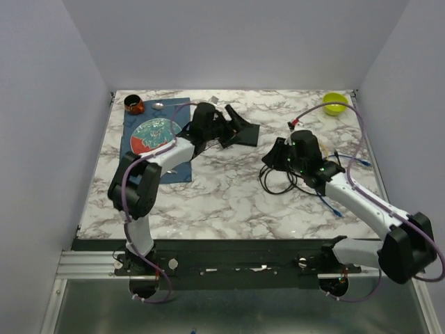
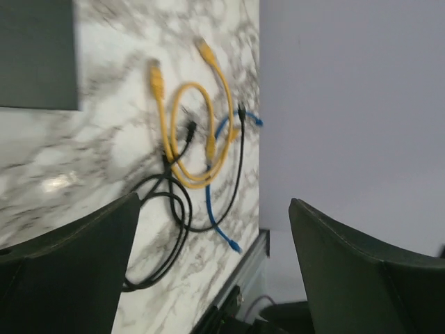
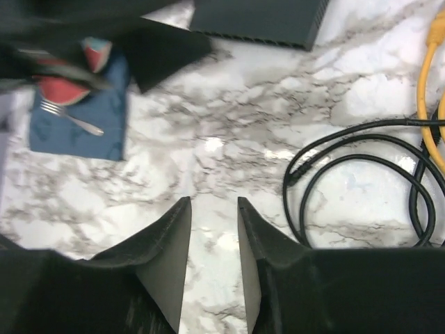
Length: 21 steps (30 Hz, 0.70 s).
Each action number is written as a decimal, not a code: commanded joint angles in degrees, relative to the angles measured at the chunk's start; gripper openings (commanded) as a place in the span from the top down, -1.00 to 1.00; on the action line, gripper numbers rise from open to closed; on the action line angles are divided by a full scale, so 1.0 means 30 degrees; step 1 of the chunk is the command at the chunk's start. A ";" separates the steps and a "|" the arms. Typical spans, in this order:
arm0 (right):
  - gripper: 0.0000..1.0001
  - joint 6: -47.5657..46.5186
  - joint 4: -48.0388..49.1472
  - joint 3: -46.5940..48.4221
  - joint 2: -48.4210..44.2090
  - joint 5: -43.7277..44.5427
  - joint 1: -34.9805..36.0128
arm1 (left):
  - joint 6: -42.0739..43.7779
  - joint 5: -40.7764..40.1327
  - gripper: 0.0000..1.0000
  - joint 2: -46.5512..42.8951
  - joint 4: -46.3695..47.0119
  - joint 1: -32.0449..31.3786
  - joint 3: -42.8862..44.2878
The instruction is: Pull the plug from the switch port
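Observation:
The switch (image 1: 245, 133) is a flat black box at the table's middle back; it also shows in the left wrist view (image 2: 35, 56) and the right wrist view (image 3: 257, 17). I see no plug in it from these views. My left gripper (image 1: 233, 124) hovers at the switch's left end, jaws wide open and empty (image 2: 214, 202). My right gripper (image 1: 272, 156) is to the right of the switch, over bare marble, its jaws a narrow gap apart and empty (image 3: 213, 202). Loose black cable (image 3: 361, 167), yellow cable (image 2: 201, 139) and blue cable (image 2: 212, 209) lie beside it.
A blue mat (image 1: 132, 149) at the back left holds a patterned plate (image 1: 154, 133) and a fork (image 3: 69, 118). A brown cup (image 1: 134, 106) stands at the mat's far corner. A yellow-green bowl (image 1: 335, 103) is at the back right. White walls enclose the table.

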 commanded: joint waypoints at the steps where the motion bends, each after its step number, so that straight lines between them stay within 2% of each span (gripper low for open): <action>1: 0.34 -0.0204 -0.1171 0.1498 0.4343 -0.0443 0.0047 | 0.2406 -0.3538 -0.90 -0.4326 -0.3292 0.1069 -0.2823; 3: 0.48 0.0205 -0.1055 0.2199 0.5547 -0.0388 0.0135 | 0.3229 -0.4681 -0.87 -0.5850 -0.4405 0.0982 -0.3760; 7: 0.54 0.0207 0.0145 0.3107 0.8559 -0.0299 0.0341 | 0.4519 -0.6262 -0.85 -0.8019 -0.5844 0.0806 -0.5460; 11: 0.63 0.0731 -0.1082 0.4663 1.1112 -0.0093 0.0370 | 0.5456 -0.7670 -0.86 -0.9952 -0.6899 0.0805 -0.6486; 21: 0.79 0.1700 -0.3835 0.4286 1.2144 -0.0354 -0.0799 | 0.5342 -0.7966 -0.88 -1.1451 -0.7166 0.0805 -0.8099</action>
